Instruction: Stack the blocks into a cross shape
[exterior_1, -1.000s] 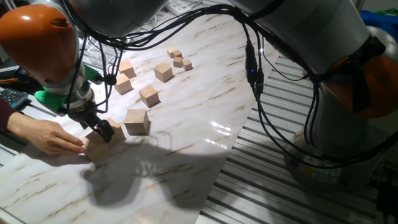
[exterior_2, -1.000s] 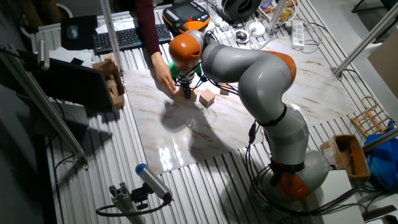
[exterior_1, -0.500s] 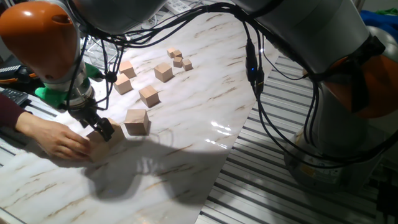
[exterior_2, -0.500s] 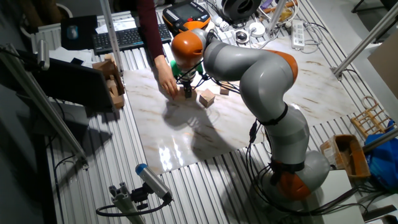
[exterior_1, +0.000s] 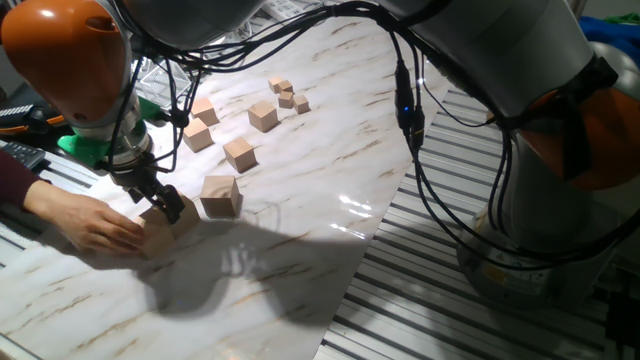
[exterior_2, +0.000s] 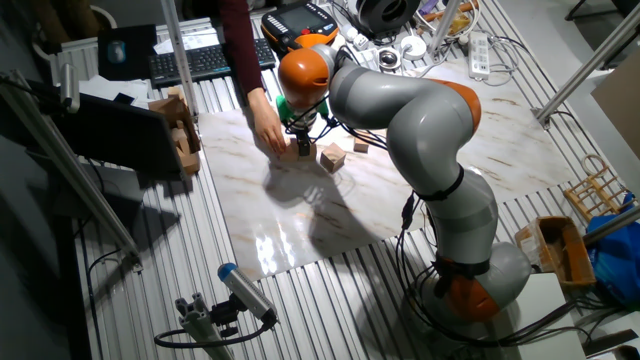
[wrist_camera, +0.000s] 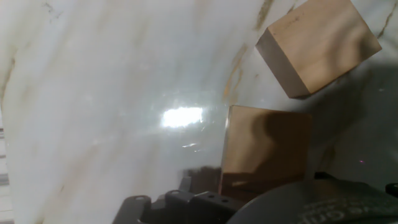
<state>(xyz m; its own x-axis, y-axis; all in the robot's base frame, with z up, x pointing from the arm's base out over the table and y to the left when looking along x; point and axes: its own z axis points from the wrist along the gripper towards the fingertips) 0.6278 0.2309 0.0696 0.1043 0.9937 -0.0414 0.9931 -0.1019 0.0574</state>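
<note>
Three of the large tan blocks lie near the front left of the marble sheet. One block (exterior_1: 221, 195) (exterior_2: 333, 157) (wrist_camera: 317, 43) stands free. Another block (exterior_1: 183, 214) (exterior_2: 290, 152) (wrist_camera: 267, 152) sits just left of it, partly covered by my gripper (exterior_1: 160, 203) (exterior_2: 303, 145); a person's hand (exterior_1: 95, 225) (exterior_2: 268, 125) touches the third block, left of that. My gripper hangs right over the middle block; the fingers are dark and blurred, but open. Further back lie more tan blocks (exterior_1: 240, 153) (exterior_1: 263, 117).
Two other wooden cubes (exterior_1: 198, 135) (exterior_1: 205, 108) and several tiny cubes (exterior_1: 287, 96) lie at the far side of the sheet. The person's arm reaches in from the left. Black cables (exterior_1: 405, 110) hang from my arm. A slatted metal table (exterior_1: 450, 300) surrounds the sheet.
My gripper has shifted slightly sideways over the near block. The person's hand has moved right, closer against the block beside it.
</note>
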